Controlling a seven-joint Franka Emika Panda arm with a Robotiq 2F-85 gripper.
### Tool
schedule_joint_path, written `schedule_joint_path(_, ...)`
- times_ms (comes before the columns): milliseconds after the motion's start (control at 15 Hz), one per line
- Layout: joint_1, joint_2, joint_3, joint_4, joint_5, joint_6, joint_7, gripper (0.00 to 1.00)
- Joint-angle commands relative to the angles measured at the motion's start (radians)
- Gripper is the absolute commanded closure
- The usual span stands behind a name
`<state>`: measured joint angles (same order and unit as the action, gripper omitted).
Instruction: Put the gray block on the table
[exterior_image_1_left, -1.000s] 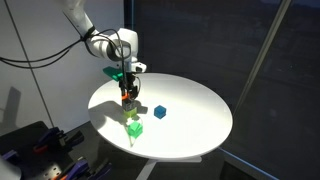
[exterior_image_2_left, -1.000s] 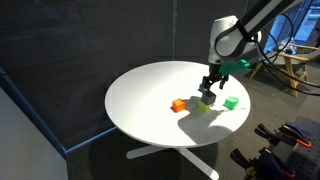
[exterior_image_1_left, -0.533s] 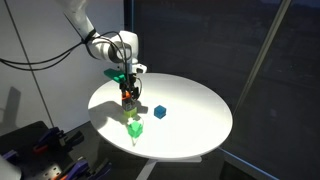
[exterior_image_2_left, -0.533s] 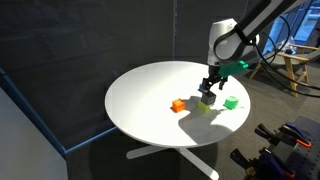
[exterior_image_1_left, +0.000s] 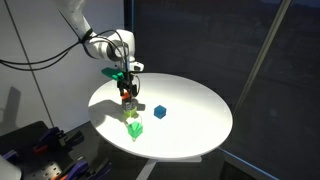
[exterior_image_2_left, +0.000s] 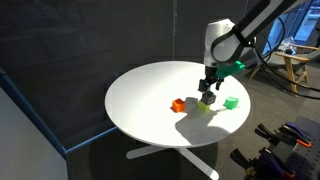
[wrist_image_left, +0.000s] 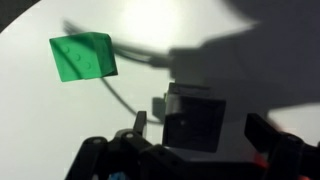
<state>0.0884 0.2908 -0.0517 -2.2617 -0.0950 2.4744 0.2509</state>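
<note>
The gray block (wrist_image_left: 190, 115) lies dark in shadow between my fingers in the wrist view. My gripper (wrist_image_left: 200, 126) is open, with a gap between each finger and the block. In both exterior views the gripper (exterior_image_2_left: 208, 87) (exterior_image_1_left: 127, 88) hangs low over the round white table (exterior_image_2_left: 140, 95) (exterior_image_1_left: 195, 128). The gray block (exterior_image_2_left: 208, 98) sits just under it, on top of the yellow-green cube (exterior_image_2_left: 203, 108). The orange cube (exterior_image_2_left: 178, 105) (exterior_image_1_left: 128, 100) is close by.
A green cube (exterior_image_2_left: 231, 102) (wrist_image_left: 83, 55) stands apart on the table. A blue-looking cube (exterior_image_1_left: 159, 112) shows near the table's middle and a bright green cube (exterior_image_1_left: 135, 128) near its front. Dark curtains surround the table. Equipment lies on the floor (exterior_image_1_left: 40, 150).
The arm and gripper have shifted slightly sideways and a little down over the blocks. The cubes have not moved.
</note>
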Motion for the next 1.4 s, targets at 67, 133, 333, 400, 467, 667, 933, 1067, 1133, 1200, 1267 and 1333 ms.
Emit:
schedule_joint_path(67,0.000,0.022,-0.006,0.020,-0.022,-0.005,0.026,0.00)
schedule_joint_path(133,-0.001,0.025,-0.006,0.020,-0.020,-0.005,0.024,0.00)
schedule_joint_path(333,-0.002,0.036,-0.010,0.024,-0.018,-0.006,0.023,0.00)
schedule_joint_path(400,-0.002,0.041,-0.011,0.026,-0.018,-0.006,0.022,0.00)
schedule_joint_path(467,-0.002,0.044,-0.012,0.028,-0.017,-0.006,0.021,0.00)
schedule_joint_path(667,-0.009,0.054,-0.012,0.033,-0.006,-0.004,0.010,0.00)
schedule_joint_path(933,-0.013,0.072,-0.009,0.038,-0.002,-0.004,0.001,0.26)
schedule_joint_path(1067,-0.012,0.078,-0.006,0.040,0.000,-0.005,-0.005,0.42)
schedule_joint_path(1133,-0.012,0.081,-0.003,0.040,0.002,-0.007,-0.010,0.51)
schedule_joint_path(1200,-0.010,0.080,0.000,0.039,0.000,-0.011,-0.015,0.58)
schedule_joint_path(1267,-0.011,0.076,0.004,0.038,0.003,-0.014,-0.023,0.66)
schedule_joint_path(1333,-0.010,0.065,0.010,0.035,0.005,-0.021,-0.034,0.67)
